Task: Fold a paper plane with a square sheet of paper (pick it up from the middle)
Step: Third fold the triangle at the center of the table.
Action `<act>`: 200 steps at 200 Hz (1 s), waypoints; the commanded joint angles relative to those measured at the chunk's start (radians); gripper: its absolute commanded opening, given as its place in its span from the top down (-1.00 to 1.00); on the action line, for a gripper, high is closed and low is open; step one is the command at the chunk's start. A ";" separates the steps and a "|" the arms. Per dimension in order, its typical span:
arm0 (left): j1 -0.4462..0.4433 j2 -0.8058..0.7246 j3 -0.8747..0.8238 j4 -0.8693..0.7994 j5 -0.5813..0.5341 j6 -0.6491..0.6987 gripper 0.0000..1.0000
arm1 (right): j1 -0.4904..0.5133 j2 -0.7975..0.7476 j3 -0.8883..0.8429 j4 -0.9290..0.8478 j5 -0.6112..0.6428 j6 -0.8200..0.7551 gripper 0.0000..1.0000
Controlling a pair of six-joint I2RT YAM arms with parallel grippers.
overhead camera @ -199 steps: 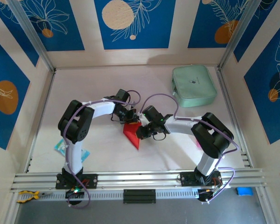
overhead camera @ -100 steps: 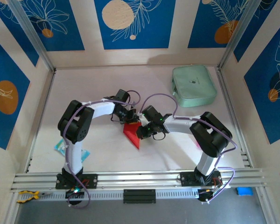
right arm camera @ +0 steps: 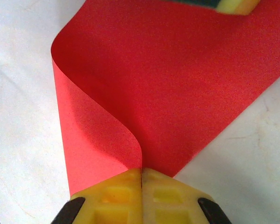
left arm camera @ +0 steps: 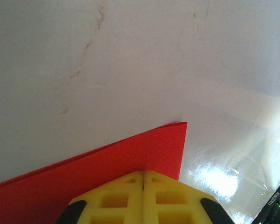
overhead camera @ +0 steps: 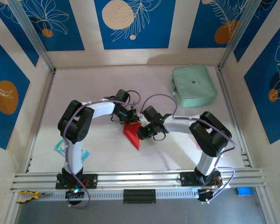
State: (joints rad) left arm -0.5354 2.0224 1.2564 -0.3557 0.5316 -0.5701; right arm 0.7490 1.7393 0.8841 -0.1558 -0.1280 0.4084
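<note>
**First fold barely begun, both tools pinching the red sheet**

The square sheet of paper point(overhead camera: 132, 133) sits at the middle of the bench point(overhead camera: 98, 84), between the two arms, and both have hold of it. The left tool point(left arm camera: 143, 173) has its yellow fingers pressed together on one edge, close to a corner. The right tool point(right arm camera: 141, 170) is clamped on the opposite side, where the paper rolls over itself in a soft curve rather than a sharp crease.

By my judgement the task is at an early stage. The sheet is gripped and bent, but no pointed nose, central ridge or wings can be seen, so nearly all the folding is left.

The bench is pale, glossy and faintly scuffed. A mint-green pouch point(overhead camera: 194, 85) lies well apart at the far right, and a blue-and-white packet point(overhead camera: 60, 147) lies near the left arm. Blue leaf-print panels wall the space.
</note>
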 commanded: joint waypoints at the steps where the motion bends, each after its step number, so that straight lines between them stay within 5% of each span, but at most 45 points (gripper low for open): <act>1: -0.006 0.015 -0.038 -0.050 -0.061 -0.003 0.92 | 0.009 -0.016 0.013 -0.029 0.011 -0.003 1.00; 200: -0.007 0.008 -0.054 -0.038 -0.059 -0.010 0.93 | 0.016 0.021 0.013 -0.027 0.017 0.007 1.00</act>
State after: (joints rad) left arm -0.5350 2.0167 1.2442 -0.3401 0.5316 -0.5709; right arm 0.7601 1.7397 0.8959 -0.1688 -0.1108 0.4091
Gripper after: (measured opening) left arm 0.064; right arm 0.063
